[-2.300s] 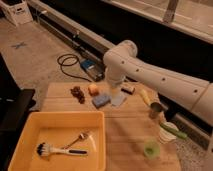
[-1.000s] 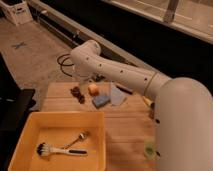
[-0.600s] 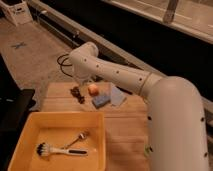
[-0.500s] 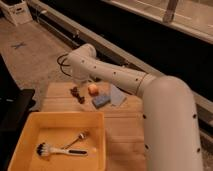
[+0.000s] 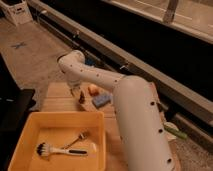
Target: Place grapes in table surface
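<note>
cam: one view | high, close behind arm | looks down across table surface point(image 5: 56, 97) | hand point(image 5: 80, 95) centre-left

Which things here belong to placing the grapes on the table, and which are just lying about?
Job in hand: grapes; table surface; hand, right at the grapes near the table's far end.
Lying about: orange cube; blue block; yellow tray; brush in the tray.

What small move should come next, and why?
Probably ease the gripper down and close on the grapes: it hangs open right over them, and they lie on the table beside the orange cube, not yet held.
</note>
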Robot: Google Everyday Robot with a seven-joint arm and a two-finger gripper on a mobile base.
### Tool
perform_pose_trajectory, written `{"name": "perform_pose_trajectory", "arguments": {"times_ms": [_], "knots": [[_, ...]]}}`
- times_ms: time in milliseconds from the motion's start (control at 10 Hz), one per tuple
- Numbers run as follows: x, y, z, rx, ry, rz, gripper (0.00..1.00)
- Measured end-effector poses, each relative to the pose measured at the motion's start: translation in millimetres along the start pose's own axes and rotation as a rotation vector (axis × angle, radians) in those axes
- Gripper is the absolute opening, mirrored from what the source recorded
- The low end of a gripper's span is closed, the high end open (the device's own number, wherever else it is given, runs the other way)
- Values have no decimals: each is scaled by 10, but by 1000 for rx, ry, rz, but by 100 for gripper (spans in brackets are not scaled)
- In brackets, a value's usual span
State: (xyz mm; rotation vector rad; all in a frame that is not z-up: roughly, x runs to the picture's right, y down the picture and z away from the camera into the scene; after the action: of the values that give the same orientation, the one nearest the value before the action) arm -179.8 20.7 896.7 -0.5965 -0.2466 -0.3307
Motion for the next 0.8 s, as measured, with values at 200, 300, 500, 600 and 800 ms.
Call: {"name": "perform_pose_trajectory", "arguments": {"times_ms": [200, 300, 500, 600, 800], "knots": [[28, -89, 148, -3, 21, 94, 65], [85, -112, 175, 6, 24, 161, 65], [217, -126, 197, 44, -22, 300, 65], [220, -127, 197, 50, -34, 321, 65], [186, -126, 209, 49, -39, 322, 65]]}}
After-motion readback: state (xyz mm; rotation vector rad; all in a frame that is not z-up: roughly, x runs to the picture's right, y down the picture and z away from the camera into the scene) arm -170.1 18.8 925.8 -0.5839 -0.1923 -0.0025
